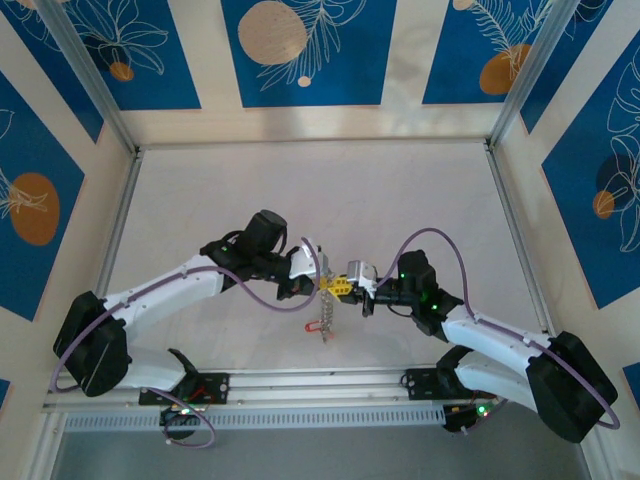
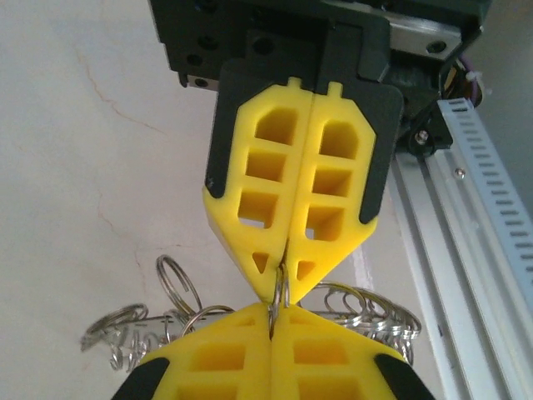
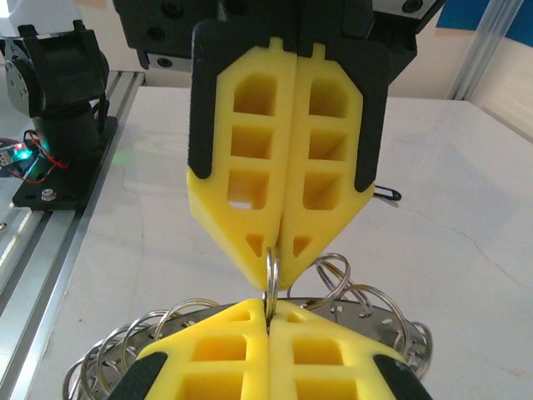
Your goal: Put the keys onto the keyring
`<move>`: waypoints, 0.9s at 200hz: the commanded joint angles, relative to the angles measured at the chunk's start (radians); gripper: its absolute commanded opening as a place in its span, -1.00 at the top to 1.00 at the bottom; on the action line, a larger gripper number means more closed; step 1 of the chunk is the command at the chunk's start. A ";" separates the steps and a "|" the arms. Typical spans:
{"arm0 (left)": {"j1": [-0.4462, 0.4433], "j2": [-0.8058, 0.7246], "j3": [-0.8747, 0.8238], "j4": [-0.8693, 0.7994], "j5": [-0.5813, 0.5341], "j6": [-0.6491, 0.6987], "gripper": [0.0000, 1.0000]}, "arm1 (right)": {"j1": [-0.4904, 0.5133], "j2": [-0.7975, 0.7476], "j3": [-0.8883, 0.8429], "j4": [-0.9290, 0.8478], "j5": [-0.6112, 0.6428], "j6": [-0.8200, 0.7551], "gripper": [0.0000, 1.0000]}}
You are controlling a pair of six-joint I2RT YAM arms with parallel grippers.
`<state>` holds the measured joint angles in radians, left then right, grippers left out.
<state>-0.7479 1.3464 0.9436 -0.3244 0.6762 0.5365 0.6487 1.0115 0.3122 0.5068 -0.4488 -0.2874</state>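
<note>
Left gripper (image 1: 325, 284) and right gripper (image 1: 348, 289) meet tip to tip over the near middle of the white table (image 1: 300, 190) in the overhead view. Both pairs of yellow fingers are pressed together. Just nearer than their meeting point hangs the grey metal doughnut-shaped keyring (image 1: 322, 318), seen edge-on as a silvery strip. A small red thing shows at its near end.

From the left wrist, the left gripper (image 2: 272, 321) rises from the bottom of the frame and the right gripper (image 2: 280, 282) comes down from the top. Each is clenched, with no gap between its fingers. Both nip the same thin silver wire loop (image 2: 281, 300), one of the many that fringe the keyring (image 2: 371, 312). The keyring spreads left and right behind the lower fingers, with the table (image 2: 100, 167) beyond. An aluminium rail with a white slotted duct (image 2: 491, 192) runs along the right.

From the right wrist, the right gripper (image 3: 268, 317) is at the bottom and the left gripper (image 3: 275, 268) at the top, their tips almost touching. Both are clamped on the wire loop (image 3: 271, 293). The keyring (image 3: 379, 321) sits behind the lower fingers, its loops fanning to both sides. A black arm base (image 3: 58, 92) stands at the far left on the rail.
</note>
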 commanded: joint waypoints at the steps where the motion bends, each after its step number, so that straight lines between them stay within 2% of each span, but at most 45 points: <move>1: 0.004 0.010 0.029 -0.027 0.011 0.016 1.00 | 0.007 -0.019 0.026 0.043 0.004 -0.013 1.00; 10: 0.005 0.003 0.023 -0.017 0.008 0.010 1.00 | 0.006 -0.022 0.010 0.077 0.012 0.001 0.98; 28: 0.004 -0.031 -0.004 0.025 0.031 0.004 1.00 | -0.001 -0.019 -0.031 0.163 0.012 0.039 0.65; 54: 0.004 -0.068 -0.027 0.078 0.046 -0.023 1.00 | -0.008 -0.006 -0.052 0.208 -0.010 0.069 0.52; 102: 0.005 -0.079 -0.031 0.089 0.068 -0.026 1.00 | -0.011 0.028 -0.052 0.236 -0.051 0.090 0.52; 134: 0.004 -0.070 -0.025 0.081 0.085 -0.026 1.00 | -0.008 0.062 -0.027 0.251 -0.100 0.103 0.66; 180: 0.004 -0.053 -0.020 0.067 0.081 -0.017 1.00 | -0.003 0.070 -0.028 0.311 -0.049 0.121 0.65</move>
<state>-0.7479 1.2949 0.9169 -0.2729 0.7059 0.5217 0.6411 1.0817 0.2638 0.7506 -0.5125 -0.1898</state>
